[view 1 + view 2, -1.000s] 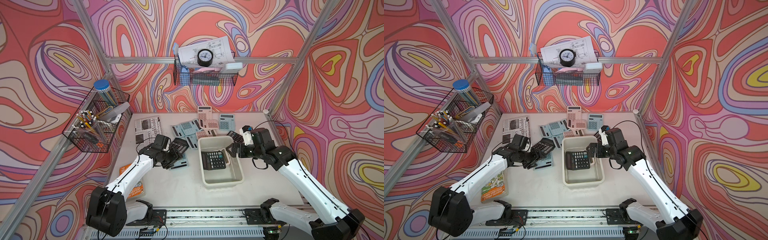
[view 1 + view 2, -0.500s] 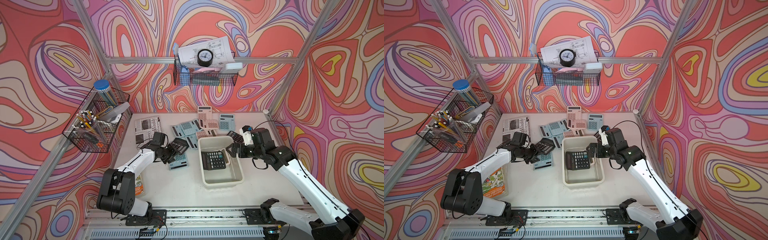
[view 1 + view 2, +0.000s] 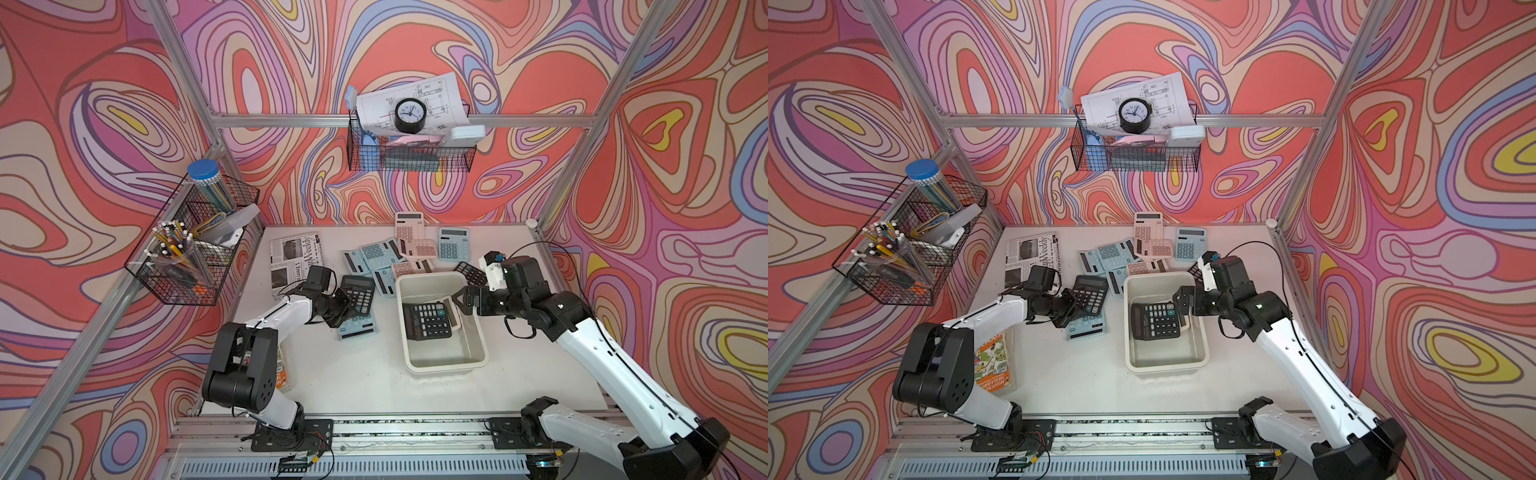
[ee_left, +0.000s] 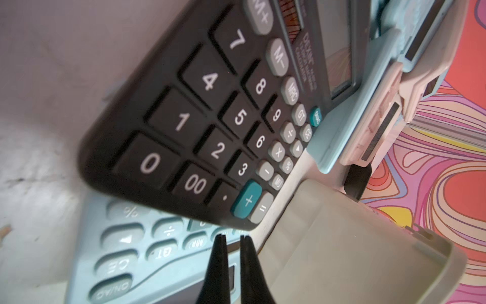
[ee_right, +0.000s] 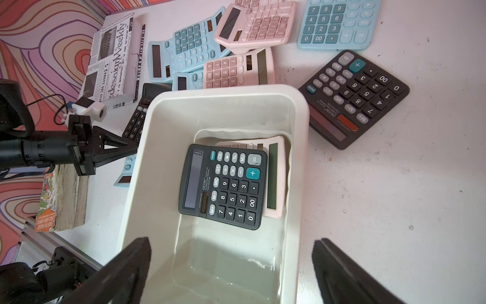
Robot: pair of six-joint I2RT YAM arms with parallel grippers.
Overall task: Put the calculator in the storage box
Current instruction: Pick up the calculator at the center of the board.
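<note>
A black calculator [image 3: 358,295] [image 3: 1089,293] [image 4: 210,118] lies tilted, left of the storage box, its near end propped on a light blue calculator [image 3: 357,328] [image 4: 131,250]. My left gripper [image 3: 343,311] [image 3: 1068,309] [image 4: 231,237] is shut, its tips at that calculator's near edge, with nothing seen between them. The cream storage box [image 3: 440,368] [image 3: 1167,365] [image 5: 226,92] holds another black calculator [image 3: 427,320] [image 5: 223,187] lying on a pale pink one [image 5: 276,179]. My right gripper [image 3: 463,299] [image 5: 231,263] hangs open and empty over the box's right rim.
A third black calculator [image 3: 471,272] [image 5: 355,97] lies just right of the box. Blue and pink calculators [image 3: 399,253] are piled behind it. A newspaper-print book [image 3: 295,257] sits back left, an orange book [image 3: 992,365] under my left arm. Wire baskets [image 3: 195,249] [image 3: 409,153] hang on the walls.
My left gripper's jaws have closed, and the left arm has folded back and lower, its tips staying at the black calculator. The right arm and the box have not moved.
</note>
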